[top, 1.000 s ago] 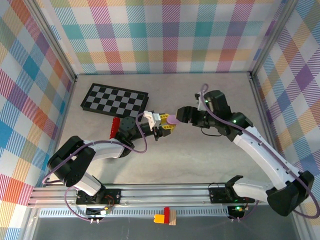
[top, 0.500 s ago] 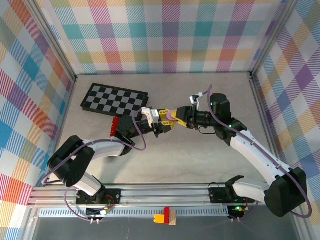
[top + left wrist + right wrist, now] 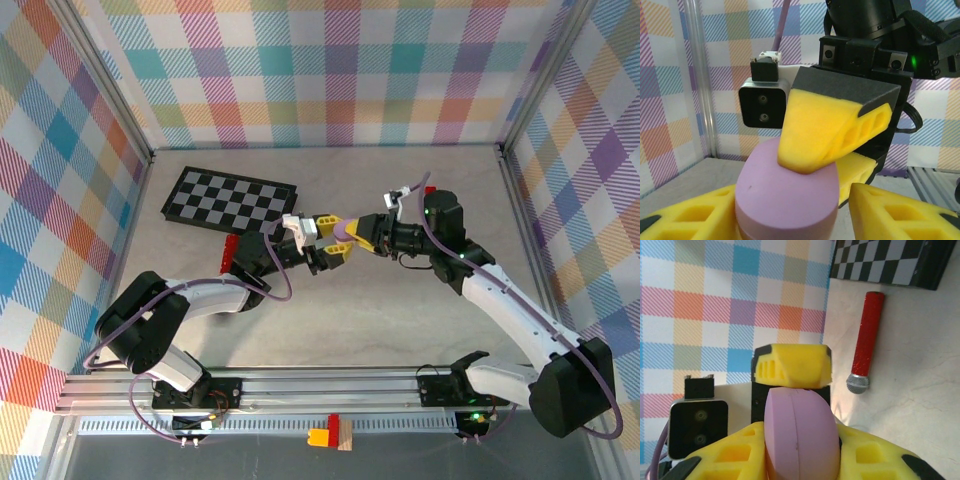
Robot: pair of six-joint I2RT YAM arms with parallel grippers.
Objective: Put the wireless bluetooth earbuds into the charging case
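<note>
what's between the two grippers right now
A purple pebble-shaped case, held mid-air where the left gripper and right gripper meet. Both wrist views show yellow fingers of both arms pressing on it.

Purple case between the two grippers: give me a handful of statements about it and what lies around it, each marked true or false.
1. The purple case sits between the left gripper's yellow fingers. True.
2. The right gripper is far from the case. False: its yellow finger presses on the case's top.
3. The case lies on the table. False: it is held up in the air between both arms.
4. A red microphone lies on the table near the checkerboard. True.
5. The checkerboard is red and white. False: it is black and grey.
</note>
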